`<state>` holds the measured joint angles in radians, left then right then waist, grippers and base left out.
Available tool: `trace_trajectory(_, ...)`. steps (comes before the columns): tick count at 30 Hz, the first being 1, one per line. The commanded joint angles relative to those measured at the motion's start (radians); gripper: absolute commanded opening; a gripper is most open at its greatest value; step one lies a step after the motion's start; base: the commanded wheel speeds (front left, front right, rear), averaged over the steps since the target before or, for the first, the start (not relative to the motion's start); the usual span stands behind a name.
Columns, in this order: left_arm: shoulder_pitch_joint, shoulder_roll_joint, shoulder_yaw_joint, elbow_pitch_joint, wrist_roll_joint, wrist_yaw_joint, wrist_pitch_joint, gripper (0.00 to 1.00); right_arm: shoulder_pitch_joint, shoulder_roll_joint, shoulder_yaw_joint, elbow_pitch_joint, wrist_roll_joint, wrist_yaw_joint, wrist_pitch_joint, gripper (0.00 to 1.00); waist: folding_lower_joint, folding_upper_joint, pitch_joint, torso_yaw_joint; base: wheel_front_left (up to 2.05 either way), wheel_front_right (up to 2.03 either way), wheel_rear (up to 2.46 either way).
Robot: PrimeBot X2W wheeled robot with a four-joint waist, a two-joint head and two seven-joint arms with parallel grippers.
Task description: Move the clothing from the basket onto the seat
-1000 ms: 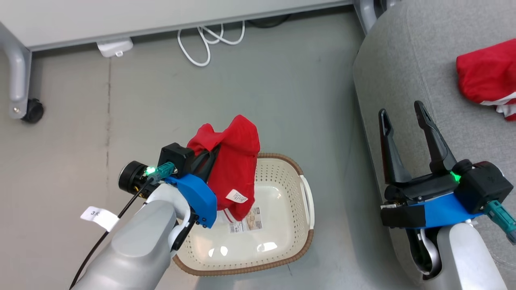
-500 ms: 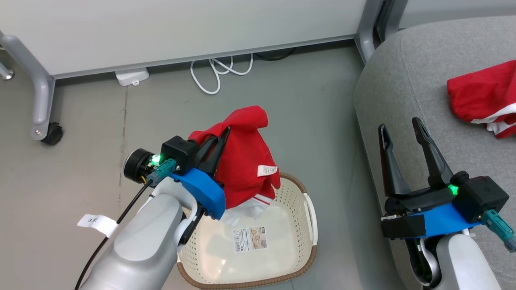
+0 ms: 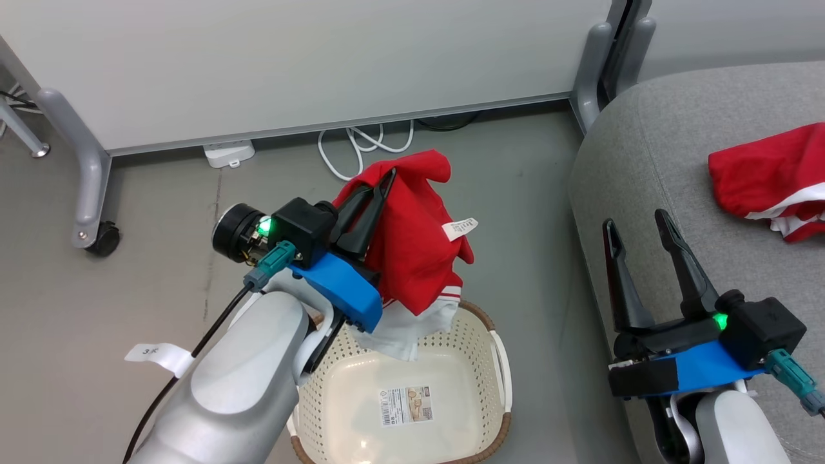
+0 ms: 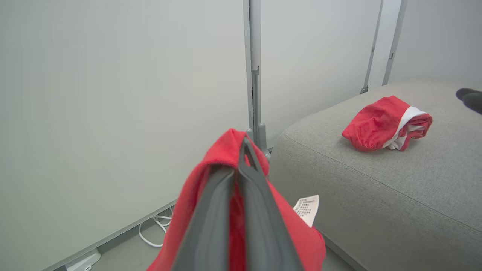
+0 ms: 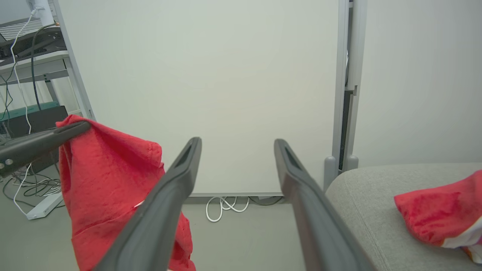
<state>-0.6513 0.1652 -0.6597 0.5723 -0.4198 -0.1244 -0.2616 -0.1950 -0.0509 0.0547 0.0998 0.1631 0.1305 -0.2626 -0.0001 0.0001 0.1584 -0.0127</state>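
Observation:
My left gripper (image 3: pixel 385 175) is shut on a red garment (image 3: pixel 412 245) with a white striped part and a white tag (image 3: pixel 459 227), hanging above the cream basket (image 3: pixel 496 361). The white part (image 3: pixel 403 332) dangles below the red one into the basket. In the left wrist view the shut gripper (image 4: pixel 244 145) pinches red fabric (image 4: pixel 196 210). My right gripper (image 3: pixel 635 219) stands open over the left edge of the grey seat (image 3: pixel 664 154), holding nothing; its fingers (image 5: pixel 180 177) frame the wall. A red garment with white panels (image 3: pixel 767 180) lies on the seat (image 4: pixel 376 169), also the bundle (image 4: pixel 386 122).
A white partition wall (image 3: pixel 309 58) stands behind, with grey wheeled legs (image 3: pixel 90 187) and a post (image 3: pixel 596 64). White cable loops (image 3: pixel 361 145) and a power strip (image 3: pixel 229 153) lie on the grey floor. The basket's bottom carries a paper label (image 3: pixel 406 405).
My left gripper has lifted the red garment higher, out of the basket and toward the wall. The head view has tilted up. The right gripper has barely moved.

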Motion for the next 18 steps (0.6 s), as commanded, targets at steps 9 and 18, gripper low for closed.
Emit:
trace_trajectory(9,-0.035,0.002,-0.039,-0.088,0.008,-0.009,-0.005,0.0,0.031,0.001,0.003,0.002,0.017,0.001,-0.003,1.0,0.0001,-0.0001,-0.026,0.003,0.0,0.0,0.0)
trace_trajectory(18,-0.053,0.005,-0.07,-0.175,0.013,0.003,0.031,0.0,0.042,0.001,0.002,0.004,0.02,0.001,-0.003,1.0,0.0001,-0.0001,-0.032,0.004,0.0,0.0,0.0)
